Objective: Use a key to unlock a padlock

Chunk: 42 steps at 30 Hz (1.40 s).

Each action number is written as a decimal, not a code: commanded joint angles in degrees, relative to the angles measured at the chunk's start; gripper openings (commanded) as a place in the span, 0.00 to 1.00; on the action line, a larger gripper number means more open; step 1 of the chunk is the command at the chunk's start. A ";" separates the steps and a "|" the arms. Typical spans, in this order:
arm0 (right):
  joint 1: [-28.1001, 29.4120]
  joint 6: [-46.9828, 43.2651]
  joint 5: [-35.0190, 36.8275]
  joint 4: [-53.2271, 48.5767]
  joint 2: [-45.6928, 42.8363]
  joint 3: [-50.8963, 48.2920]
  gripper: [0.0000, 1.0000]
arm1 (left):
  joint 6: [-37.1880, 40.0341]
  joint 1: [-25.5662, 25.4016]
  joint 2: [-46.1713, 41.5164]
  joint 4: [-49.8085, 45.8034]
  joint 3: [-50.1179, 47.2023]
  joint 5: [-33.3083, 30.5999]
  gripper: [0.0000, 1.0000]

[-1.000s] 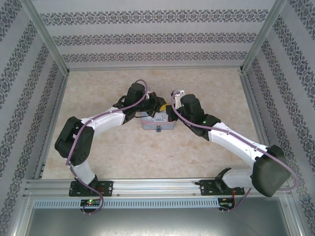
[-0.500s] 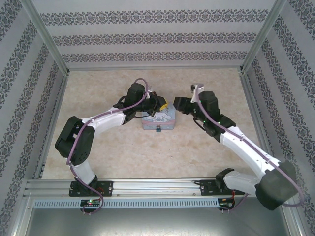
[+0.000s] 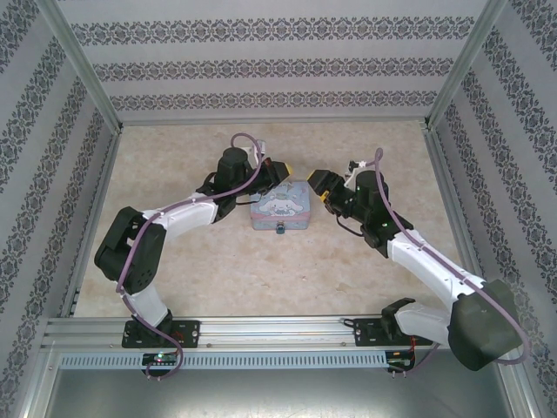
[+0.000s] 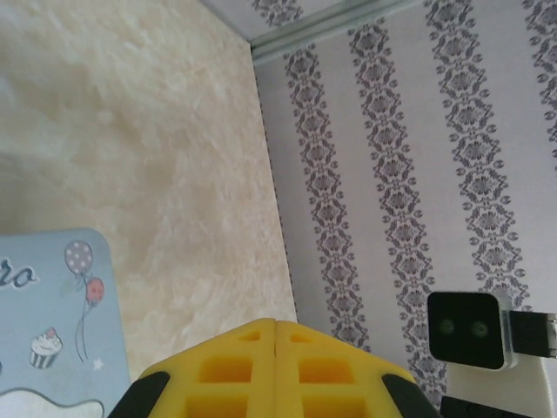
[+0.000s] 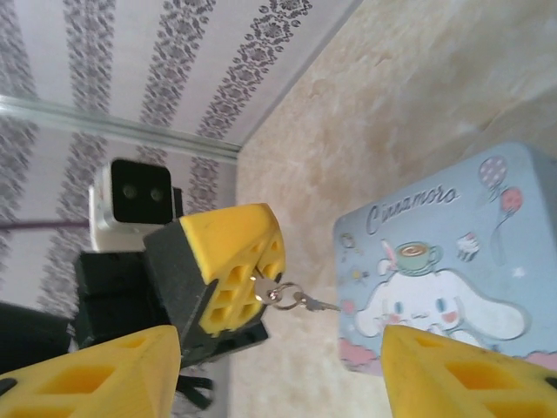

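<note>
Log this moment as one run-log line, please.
left gripper: shut on key | right gripper: open, beside tin box | padlock: at tin box front, untouched

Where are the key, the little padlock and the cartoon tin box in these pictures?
key (image 5: 315,304), right wrist view: on its thin metal shaft.
padlock (image 3: 280,230), top external view: on its small body, at the tin box's near side.
tin box (image 5: 452,235), right wrist view: on the printed lid.
</note>
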 commanded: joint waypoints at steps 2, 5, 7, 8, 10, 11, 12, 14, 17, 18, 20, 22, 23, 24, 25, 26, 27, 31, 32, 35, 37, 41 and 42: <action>0.91 15.08 1.52 12.47 1.04 -3.79 0.66 | -2.95 0.64 -1.29 12.12 -2.98 -4.85 0.00; 2.31 20.27 3.86 15.49 2.10 -4.85 0.66 | -5.77 0.63 -1.08 16.75 -4.57 -7.03 0.00; 3.64 22.94 5.48 16.97 3.02 -4.86 0.67 | -7.14 0.65 -1.05 19.20 -5.53 -8.15 0.00; 4.31 24.18 6.17 17.98 3.74 -4.71 0.67 | -7.82 0.54 -1.18 20.60 -6.02 -8.81 0.00; 5.63 25.94 7.17 20.50 5.65 -3.97 0.67 | -8.99 0.52 -1.18 22.70 -6.82 -9.63 0.00; 6.34 26.78 7.78 21.74 6.70 -3.51 0.67 | -9.48 0.56 -1.26 23.35 -7.17 -10.02 0.00; 6.97 27.51 8.38 22.73 7.72 -3.09 0.67 | -10.04 0.46 -1.26 24.14 -7.47 -10.42 0.00; 8.18 29.15 9.92 25.39 10.00 -2.28 0.67 | -11.24 0.39 -1.24 26.29 -8.27 -11.09 0.00; 9.53 31.35 12.35 31.10 13.43 -1.67 0.66 | -12.42 0.22 -1.36 28.56 -9.20 -12.29 0.00; 9.84 31.89 12.91 32.67 14.45 -1.40 0.66 | -12.60 0.18 -1.43 28.95 -9.42 -12.50 0.00; 10.54 33.24 14.22 35.77 16.61 -0.78 0.64 | -12.89 0.04 -1.37 29.39 -9.69 -12.75 0.00; 10.96 34.38 14.79 38.62 18.64 -0.14 0.63 | -12.98 -0.20 -1.42 29.95 -9.95 -13.09 0.00; 11.16 34.96 15.22 40.07 19.75 0.17 0.62 | -12.97 -0.12 -1.43 30.16 -10.14 -13.19 0.00; 11.39 35.55 15.61 41.50 20.70 0.39 0.61 | -13.06 -0.23 -1.44 30.36 -10.21 -13.29 0.00; 11.58 35.95 15.95 42.63 21.40 0.58 0.60 | -13.06 -0.24 -1.37 30.58 -10.38 -13.30 0.00; 11.77 36.24 16.12 43.56 22.24 0.83 0.59 | -13.14 -0.26 -1.40 30.76 -10.54 -13.36 0.00; 11.84 36.41 16.21 44.18 22.74 0.97 0.58 | -13.15 -0.29 -1.44 31.04 -10.66 -13.41 0.00; 12.19 37.17 17.13 46.44 24.70 1.30 0.53 | -13.32 -0.23 -1.47 31.78 -11.35 -13.65 0.00; 12.22 37.40 17.44 46.97 25.07 1.21 0.51 | -13.33 -0.23 -1.45 31.96 -11.47 -13.72 0.00; 12.22 37.69 17.80 48.04 25.95 1.35 0.47 | -13.50 -0.23 -1.38 32.27 -11.74 -13.80 0.00; 12.22 37.81 17.88 48.61 26.56 1.64 0.44 | -13.60 -0.24 -1.42 32.55 -11.98 -13.88 0.00; 12.13 38.21 18.20 49.78 28.04 1.91 0.37 | -13.68 -0.32 -1.44 32.66 -12.00 -13.91 0.00; 12.13 38.35 18.15 50.09 28.37 2.11 0.35 | -13.79 -0.33 -1.40 32.79 -12.09 -13.86 0.00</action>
